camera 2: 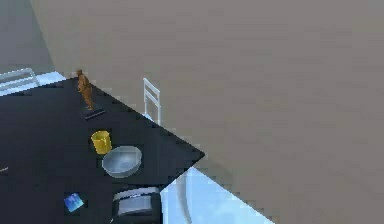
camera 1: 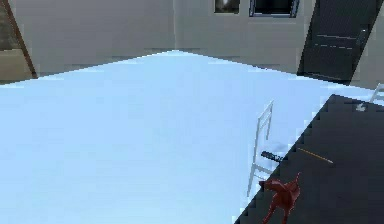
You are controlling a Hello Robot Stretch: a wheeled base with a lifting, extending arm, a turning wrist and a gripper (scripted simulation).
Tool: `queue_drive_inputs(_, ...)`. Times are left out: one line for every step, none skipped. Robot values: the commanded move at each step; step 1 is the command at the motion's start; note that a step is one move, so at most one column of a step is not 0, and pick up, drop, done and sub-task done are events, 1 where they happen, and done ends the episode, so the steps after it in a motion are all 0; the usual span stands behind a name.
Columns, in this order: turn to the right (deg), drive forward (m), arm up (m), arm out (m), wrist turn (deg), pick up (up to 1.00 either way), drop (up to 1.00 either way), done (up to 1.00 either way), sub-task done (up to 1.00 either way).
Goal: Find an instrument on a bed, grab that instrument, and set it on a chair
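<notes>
At the gripper: its state cannot be told from these views
Task's instrument: where it lies cannot be told
Surface (camera 2: 50, 165): dark and flat; it covers the lower left of the arm side view and runs to a corner at mid-picture; it also shows along the forward view's right
Near edge of the surface: a grey and dark rounded thing (camera 2: 135, 204) at the bottom of the arm side view; a small blue thing (camera 2: 74, 203) just to its left
Middle of the surface: a grey bowl (camera 2: 122, 160); a yellow cup (camera 2: 101, 142) just beside it, upright
Far part of the surface: a red-brown figurine (camera 2: 85, 91) standing upright; a small dark flat thing (camera 2: 97, 115) near its foot; a thin stick (camera 1: 315, 155) lying flat, seen in the forward view
White chair (camera 2: 151, 100): stands on the floor at the surface's far edge, near the figurine
Second white chair (camera 1: 373, 96): at the surface's end, toward the forward view's right edge
Floor (camera 1: 130, 130): pale, bluish white, bare
Wall (camera 2: 270, 80): plain tan, behind the white chair
Farther off: a dark door (camera 1: 338, 38) at the forward view's upper right; two windows (camera 1: 273, 7) along its top edge
</notes>
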Motion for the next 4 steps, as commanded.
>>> queue_drive_inputs(0.0, 0.00, -0.32, 0.00, 0.0, 0.00, 0.00, 0.00, 0.00)
queue_drive_inputs(0.0, 0.00, 0.00, 0.00, 0.0, 0.00, 1.00, 0.00, 0.00)
queue_drive_inputs(0.0, 0.00, 0.10, 0.00, 0.0, 0.00, 0.00, 0.00, 0.00)
queue_drive_inputs(0.0, 0.00, 0.00, -0.08, 0.0, 0.00, 0.00, 0.00, 0.00)
